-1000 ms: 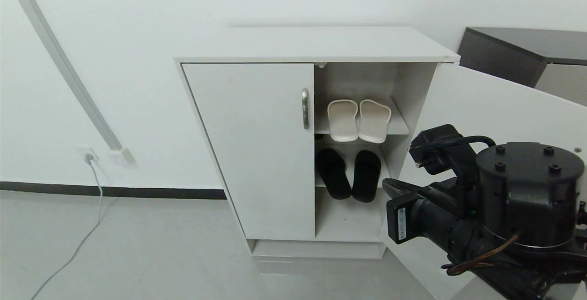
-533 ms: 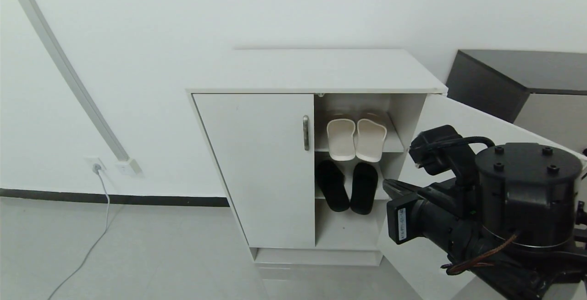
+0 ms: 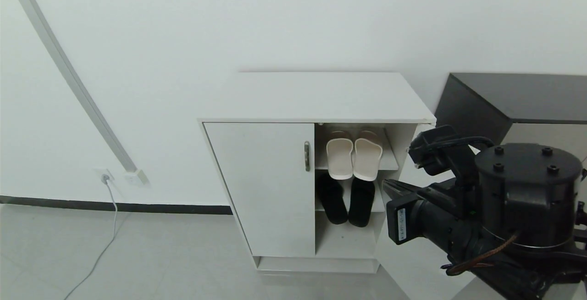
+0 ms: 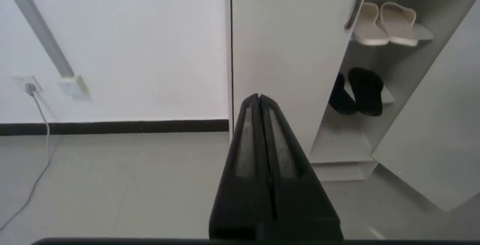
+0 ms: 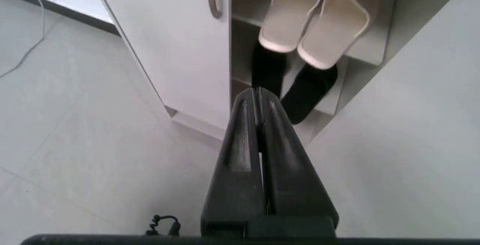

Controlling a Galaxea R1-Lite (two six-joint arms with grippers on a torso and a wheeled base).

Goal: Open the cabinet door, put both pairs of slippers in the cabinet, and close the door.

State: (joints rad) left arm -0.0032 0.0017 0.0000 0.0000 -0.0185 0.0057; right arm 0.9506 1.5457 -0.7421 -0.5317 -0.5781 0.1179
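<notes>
left gripper point(image 4: 259, 103) and right gripper point(image 5: 257, 95) are pinched closed, empty. the head view has pulled back, it seems; white slippers point(image 3: 354, 158) and black slippers point(image 3: 347, 203) sit on cabinet point(image 3: 321, 96) shelves, door point(image 5: 427, 147) open: only closing remains.

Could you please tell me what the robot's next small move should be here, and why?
Probably bring the shut right gripper to the open white cabinet door and begin swinging it closed. The pair of cream slippers and the pair of black slippers already sit inside, so closing the door seems to be the only step left.
</notes>
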